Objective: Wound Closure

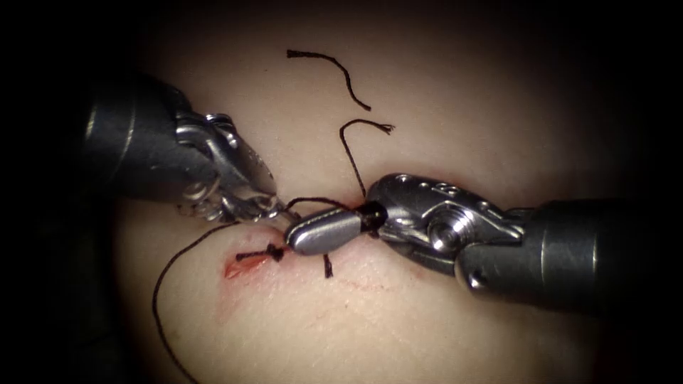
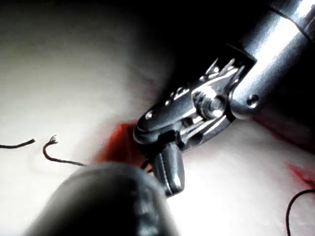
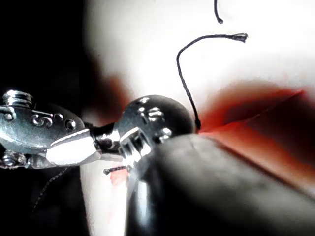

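- Pale tissue [image 1: 441,334] forms the background, its short cut [image 1: 245,267] lined with red fluid [image 1: 233,270].
- Right tool [image 1: 324,231] enters from the cut's right; its jaws are pressed together just above the cut; whether they pinch thread cannot be told.
- Left tool [image 1: 267,206], up and left of the cut, has jaws pinching the thread [image 1: 160,284] beside the right tool's tip.
- Knot [image 1: 274,252] sits on the cut.
- Two cut ends of thread [image 1: 334,67] lie well above the cut.
- Needle position cannot be told.
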Controlling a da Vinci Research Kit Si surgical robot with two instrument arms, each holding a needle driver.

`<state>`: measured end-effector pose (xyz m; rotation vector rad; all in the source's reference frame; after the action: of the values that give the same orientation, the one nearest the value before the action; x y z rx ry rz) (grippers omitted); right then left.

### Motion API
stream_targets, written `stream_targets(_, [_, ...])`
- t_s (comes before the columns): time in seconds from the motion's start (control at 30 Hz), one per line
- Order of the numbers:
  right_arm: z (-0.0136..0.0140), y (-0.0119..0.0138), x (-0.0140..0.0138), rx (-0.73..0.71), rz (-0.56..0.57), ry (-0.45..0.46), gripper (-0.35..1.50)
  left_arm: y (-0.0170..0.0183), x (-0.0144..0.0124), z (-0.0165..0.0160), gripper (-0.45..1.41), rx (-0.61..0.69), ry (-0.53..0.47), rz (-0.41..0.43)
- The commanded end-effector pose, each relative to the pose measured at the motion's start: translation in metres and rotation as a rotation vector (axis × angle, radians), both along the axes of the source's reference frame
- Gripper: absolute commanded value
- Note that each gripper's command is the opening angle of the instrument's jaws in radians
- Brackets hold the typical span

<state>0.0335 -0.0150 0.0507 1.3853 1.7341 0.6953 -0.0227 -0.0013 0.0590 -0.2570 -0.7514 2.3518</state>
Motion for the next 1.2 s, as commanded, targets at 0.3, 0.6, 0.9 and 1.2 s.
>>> stream_targets(0.3, [0.0003, 0.0025, -0.0007, -0.204, 0.415, -0.39, -0.35, -0.0012, -0.0012, -0.0005, -0.45, 0.019, -0.005, -0.009])
stream_targets(0.6, [-0.0002, 0.0012, -0.0002, -0.428, 0.467, -1.052, -0.35, -0.0016, -0.0025, -0.0018, -0.45, 0.031, -0.008, -0.029])
stream_targets(0.9, [0.0008, -0.0014, 0.0007, -0.387, 0.392, -1.391, -0.35, -0.0023, -0.0049, -0.0023, -0.45, 0.042, -0.018, -0.069])
stream_targets(1.2, [0.0002, -0.0011, -0.0001, -0.22, 0.422, -1.514, -0.35, -0.0028, -0.0057, -0.0014, -0.45, 0.042, -0.021, -0.082])
